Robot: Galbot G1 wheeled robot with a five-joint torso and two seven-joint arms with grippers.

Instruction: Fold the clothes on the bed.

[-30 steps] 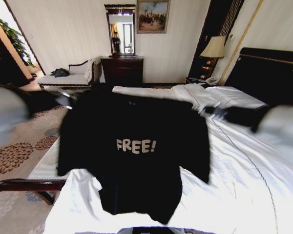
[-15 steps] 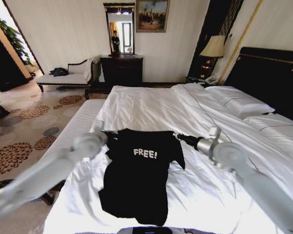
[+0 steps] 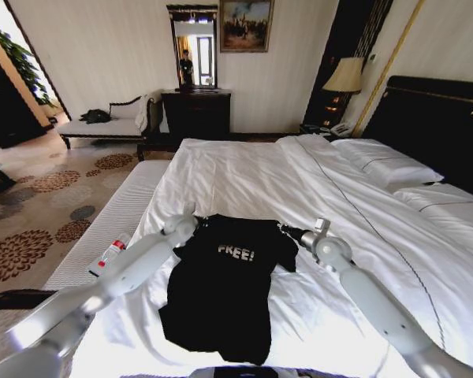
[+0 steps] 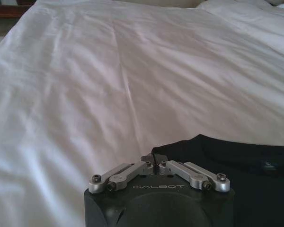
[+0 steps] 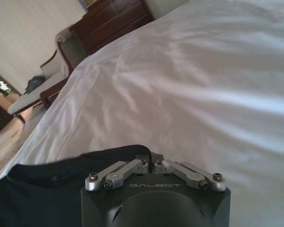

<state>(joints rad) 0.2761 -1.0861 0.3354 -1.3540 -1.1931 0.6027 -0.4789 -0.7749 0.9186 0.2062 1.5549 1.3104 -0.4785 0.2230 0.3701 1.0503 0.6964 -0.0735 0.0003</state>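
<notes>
Between both grippers' pinched fingers (image 4: 154, 163), T-shirt (image 3: 225, 291) shoulders on bed (image 3: 244, 169).

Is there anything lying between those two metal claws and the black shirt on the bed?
Nothing visible does. The left gripper and the right gripper are each already shut on a shoulder edge of the black T-shirt, which lies on the bed with bare white bedding around it.
</notes>
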